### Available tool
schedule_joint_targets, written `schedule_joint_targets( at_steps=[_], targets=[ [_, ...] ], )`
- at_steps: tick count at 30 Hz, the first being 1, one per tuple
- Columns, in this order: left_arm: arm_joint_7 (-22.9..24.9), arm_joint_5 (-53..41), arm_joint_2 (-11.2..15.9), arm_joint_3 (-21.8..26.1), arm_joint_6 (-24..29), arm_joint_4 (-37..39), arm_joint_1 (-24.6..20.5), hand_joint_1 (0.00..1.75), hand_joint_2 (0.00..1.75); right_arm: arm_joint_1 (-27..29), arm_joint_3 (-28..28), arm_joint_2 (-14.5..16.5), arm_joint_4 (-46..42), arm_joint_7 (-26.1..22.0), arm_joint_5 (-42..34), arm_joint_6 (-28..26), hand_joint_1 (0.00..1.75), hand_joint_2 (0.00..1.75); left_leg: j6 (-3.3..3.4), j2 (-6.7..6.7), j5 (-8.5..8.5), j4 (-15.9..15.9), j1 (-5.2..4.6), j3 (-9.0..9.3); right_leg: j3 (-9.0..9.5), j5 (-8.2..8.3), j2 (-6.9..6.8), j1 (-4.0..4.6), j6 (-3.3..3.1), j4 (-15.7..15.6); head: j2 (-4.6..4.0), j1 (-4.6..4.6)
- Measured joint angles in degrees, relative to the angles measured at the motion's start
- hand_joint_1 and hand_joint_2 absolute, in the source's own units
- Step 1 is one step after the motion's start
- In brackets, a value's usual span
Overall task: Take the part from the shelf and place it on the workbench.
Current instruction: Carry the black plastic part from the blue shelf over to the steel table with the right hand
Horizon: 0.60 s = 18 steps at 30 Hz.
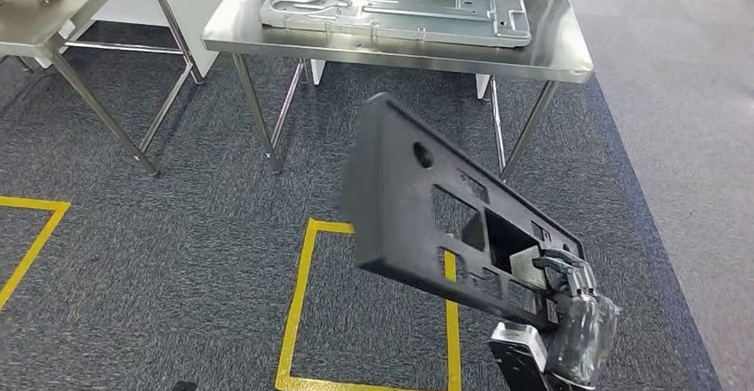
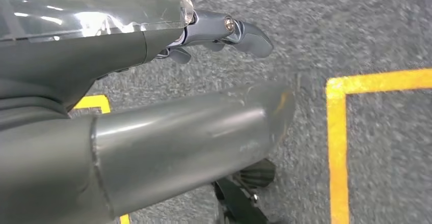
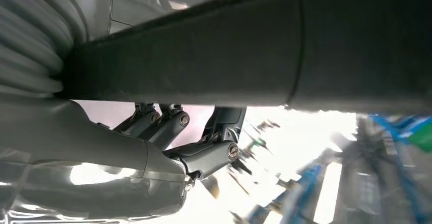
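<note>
Right hand (image 1: 569, 298) low at right of head view, fingers (image 1: 562, 262) curled through a cutout at the lower end of the black part (image 1: 418, 209), gripping it. Part is a flat black plastic panel with rectangular openings and two round holes, held in the air, tilted, upper end toward the steel surface (image 1: 551, 58). It is apart from the surface, hanging over grey carpet floor (image 1: 178, 231) and a yellow taped square (image 1: 298, 311).

Right wrist view: dark fingers (image 3: 209, 155) hooked around the part's thick black edge (image 3: 254, 51); background blurred.

On the surface, near its front edge: a silver stamped metal plate (image 1: 396, 4), lying flat. A second steel table (image 1: 53, 27) at far left.

Left wrist view: left hand (image 2: 153, 81) over carpet and yellow tape, dark fingers (image 2: 244, 33) extended, grey thumb (image 2: 193, 132) extended, nothing held
</note>
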Motion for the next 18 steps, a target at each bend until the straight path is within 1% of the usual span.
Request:
schedule_joint_targets(
  at_steps=[2,3,4,5,6,7,8,9,10,11,12,13,14,15,16,17,18],
  targets=[
    [0.11,-0.48,0.00,-0.27,-0.23,0.02,-0.09,0.00,0.00,-3.10,1.21,-0.84,1.64,2.16,5.93,0.20,1.75,1.75,-0.50,-0.06,-1.34,-0.11,0.08,1.45,0.32,7.18,-0.33,0.09,-0.22,-6.45,0.00,0.12],
    [0.20,-0.66,0.01,-0.43,-0.28,0.03,-0.28,0.00,0.00,-4.34,1.82,-1.24,2.41,3.08,7.93,0.33,1.75,1.75,-0.84,-0.11,-1.90,-0.35,0.04,1.85,0.47,9.88,-0.46,0.24,-0.51,-8.67,0.00,0.16],
    [0.28,-0.79,0.01,-0.58,-0.28,0.04,-0.44,0.00,0.00,-5.31,2.39,-1.57,3.02,3.78,9.10,0.45,1.75,1.75,-1.22,-0.17,-2.15,-0.65,-0.02,2.39,0.57,11.53,-0.51,0.39,-0.90,-10.07,0.00,0.20],
    [0.33,-0.94,0.02,-0.75,-0.31,0.05,-0.60,0.00,0.00,-6.12,2.90,-1.85,3.53,4.40,9.86,0.58,1.75,1.75,-1.67,-0.25,-1.97,-0.84,-0.09,2.92,0.88,11.43,-0.49,0.51,-1.35,-10.54,0.00,0.14],
    [0.37,-1.07,0.03,-0.93,-0.34,0.06,-0.67,0.00,0.00,-6.84,3.35,-2.07,3.92,5.01,10.74,0.76,1.75,1.75,-2.07,-0.22,-1.67,-0.75,-0.07,3.12,1.58,11.18,-0.36,0.44,-1.85,-11.01,0.00,0.09],
    [0.40,-1.19,0.04,-1.08,-0.38,0.07,-0.70,0.00,0.00,-7.61,3.75,-2.27,4.27,5.79,12.24,1.06,1.75,1.75,-2.35,-0.19,-1.12,0.26,-0.03,3.13,2.46,10.97,-0.26,0.37,-2.31,-11.48,0.00,0.01],
    [0.46,-1.32,0.05,-1.19,-0.43,0.08,-0.75,0.00,0.00,-8.56,4.16,-2.48,4.68,6.74,14.45,1.54,1.75,1.75,-2.52,-0.17,-0.62,2.40,0.01,2.16,3.43,10.58,-0.21,0.35,-2.76,-11.80,0.00,-0.15],
    [0.55,-1.42,0.11,-1.25,-0.45,0.09,-0.84,0.00,0.00,-9.60,4.71,-2.73,5.19,7.78,17.39,2.21,1.75,1.75,-2.58,-0.15,-0.74,5.50,0.07,0.44,4.39,10.10,-0.13,0.38,-3.15,-12.05,0.00,-0.29],
    [0.66,-1.53,0.17,-1.28,-0.45,0.09,-0.88,0.00,0.00,-10.59,5.38,-3.03,5.81,8.83,20.47,2.96,1.75,1.75,-2.57,-0.15,-1.48,9.03,0.05,-1.80,5.24,9.48,-0.09,0.53,-3.47,-12.19,0.00,-0.44],
    [0.76,-1.61,0.25,-1.30,-0.46,0.10,-0.88,0.00,0.00,-11.47,6.14,-3.35,6.47,9.77,23.20,3.75,1.75,1.75,-2.59,-0.15,-3.03,12.17,0.00,-4.33,6.04,8.76,0.00,0.66,-3.70,-12.23,0.00,-0.54],
    [0.86,-1.69,0.33,-1.32,-0.46,0.10,-0.81,0.00,0.00,-12.16,6.90,-3.68,7.13,10.63,25.33,4.53,1.75,1.75,-2.59,-0.15,-5.15,14.22,-0.05,-6.61,6.90,8.01,0.10,0.82,-3.86,-12.23,0.00,-0.56],
    [0.94,-1.80,0.40,-1.33,-0.46,0.11,-0.69,0.00,0.00,-12.73,7.66,-4.03,7.76,11.42,26.78,5.27,1.75,1.75,-2.51,-0.15,-7.01,14.79,-0.11,-8.32,7.87,7.21,0.21,1.00,-3.96,-12.23,0.00,-0.60],
    [1.02,-1.90,0.45,-1.33,-0.49,0.11,-0.60,0.00,0.00,-13.30,8.41,-4.36,8.39,12.13,27.76,5.93,1.75,1.75,-2.37,-0.15,-7.84,13.92,-0.15,-9.37,8.93,6.38,0.30,1.19,-4.02,-12.23,0.00,-0.61],
    [1.10,-1.98,0.50,-1.34,-0.52,0.11,-0.52,0.00,0.00,-13.91,9.15,-4.67,9.04,12.76,28.37,6.45,1.75,1.75,-2.08,-0.15,-7.05,11.76,-0.22,-9.82,10.02,5.55,0.35,1.38,-4.04,-12.23,0.00,-0.62],
    [1.18,-2.04,0.54,-1.34,-0.56,0.11,-0.43,0.00,0.00,-14.51,9.90,-4.98,9.72,13.26,28.77,6.82,1.75,1.75,-1.59,-0.15,-3.98,8.66,-0.39,-9.87,11.03,4.70,0.37,1.53,-4.03,-12.25,0.00,-0.63],
    [1.25,-2.06,0.62,-1.34,-0.60,0.11,-0.32,0.00,0.00,-15.04,10.56,-5.24,10.36,13.57,28.93,6.99,1.75,1.75,-1.15,-0.21,-0.14,5.86,-0.64,-9.68,11.98,3.85,0.45,1.69,-3.90,-12.17,0.00,-0.58],
    [1.32,-2.07,0.71,-1.34,-0.63,0.14,-0.24,0.00,0.00,-15.43,11.11,-5.45,10.90,13.76,28.97,7.08,1.75,1.75,-0.77,-0.20,2.92,3.82,-0.90,-9.33,12.73,3.02,0.56,1.79,-3.68,-12.12,0.00,-0.57]
  ],
)
